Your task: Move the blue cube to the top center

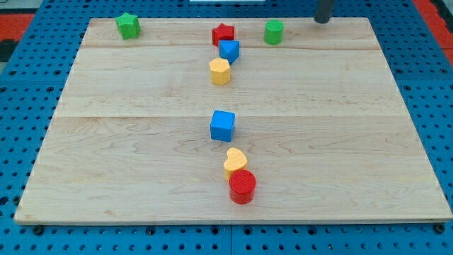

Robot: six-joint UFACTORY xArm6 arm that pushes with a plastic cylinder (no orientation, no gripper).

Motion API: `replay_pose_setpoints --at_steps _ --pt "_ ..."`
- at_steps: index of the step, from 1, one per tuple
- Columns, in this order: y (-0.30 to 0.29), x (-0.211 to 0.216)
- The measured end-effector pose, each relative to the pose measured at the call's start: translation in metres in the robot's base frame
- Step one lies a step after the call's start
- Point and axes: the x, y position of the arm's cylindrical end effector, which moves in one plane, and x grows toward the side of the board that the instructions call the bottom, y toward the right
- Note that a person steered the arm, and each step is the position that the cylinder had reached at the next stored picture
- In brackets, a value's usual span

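Observation:
The blue cube [222,125] sits near the middle of the wooden board [106,142]. My tip [322,20] is at the view's top right, just beyond the board's top edge, far up and right of the cube. A second, smaller blue block [228,49] lies near the top centre, touching a red star [223,33] above it and a yellow hexagonal block [220,71] below it.
A green star [128,25] sits at the top left. A green cylinder [274,32] stands right of the red star. A yellow heart [235,162] and a red cylinder [242,186] touch each other below the blue cube. A blue pegboard surrounds the board.

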Motion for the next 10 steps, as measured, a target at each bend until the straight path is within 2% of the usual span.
replay_pose_setpoints --at_steps 1,2,3,4,5,6,7,8,9,10 --pt "-0.046 0.037" --pt "-0.059 0.069" --pt "-0.005 0.130" --pt "0.025 0.245" --pt "-0.056 0.278" --pt "-0.156 0.282" --pt "-0.265 0.268" --pt "-0.287 0.256" --pt "-0.306 0.270" --pt "-0.329 0.238"
